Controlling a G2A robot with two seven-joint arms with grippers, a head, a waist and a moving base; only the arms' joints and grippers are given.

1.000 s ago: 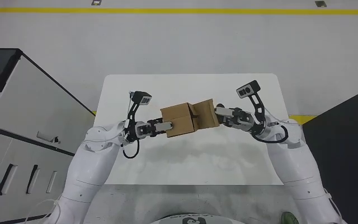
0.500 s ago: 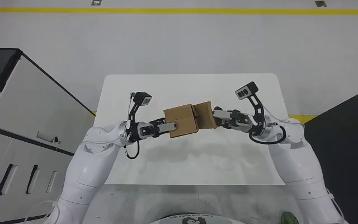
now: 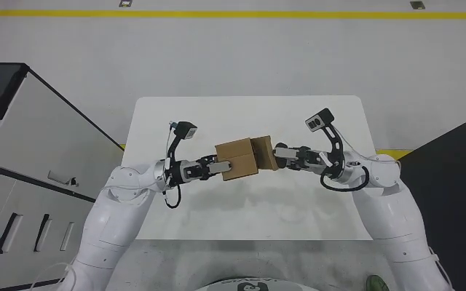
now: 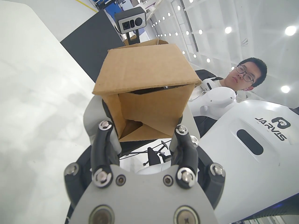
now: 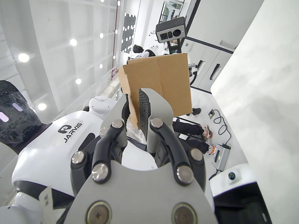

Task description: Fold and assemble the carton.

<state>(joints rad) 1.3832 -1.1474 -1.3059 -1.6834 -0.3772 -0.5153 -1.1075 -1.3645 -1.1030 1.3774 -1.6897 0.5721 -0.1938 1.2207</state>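
The carton (image 3: pixel 239 159) hangs between both arms over the middle of the table (image 3: pixel 320 211), seemingly clear of the surface. Over the last second it has grown shorter. The flap on the right arm's side has swung partway in toward the body and the arms have drawn toward each other, but that end fold looks only partly made. The left gripper (image 4: pixel 143 117) has its fingers wide apart, clamped on the carton's two sides at its open end. The right gripper (image 5: pixel 136 101) is pinched nearly together on the flap's edge.
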